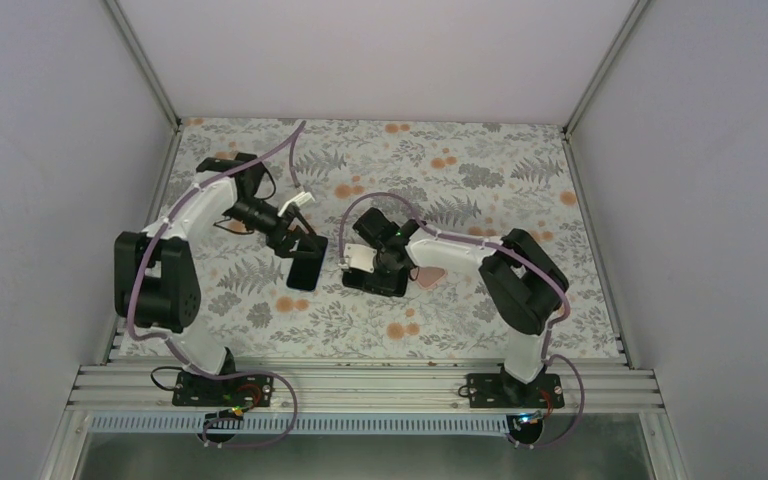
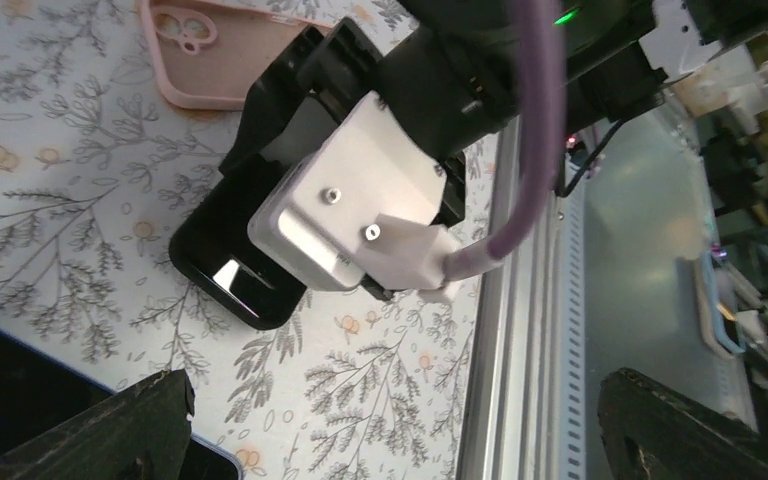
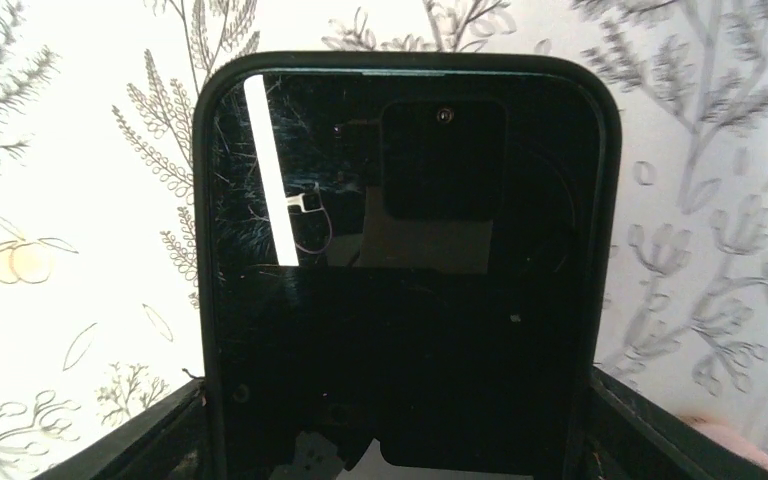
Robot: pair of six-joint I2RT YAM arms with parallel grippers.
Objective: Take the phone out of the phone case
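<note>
Clamping: right claw [image 3: 398, 400], both fingers set against the long sides of the glossy black rectangular phone in its black rimmed case [image 3: 400, 250]
Phone position: flat on the fern-printed worktop [image 1: 520, 180], screen up, between the two arms
Left claw [image 2: 400, 440]: spread wide, holding nothing, hanging above the worktop
Pink soft phone case [image 2: 210, 50]: lying just beyond the right claw, camera cut-out showing
Dark slab with a blue edge [image 2: 20, 390]: partly under a left finger
</note>
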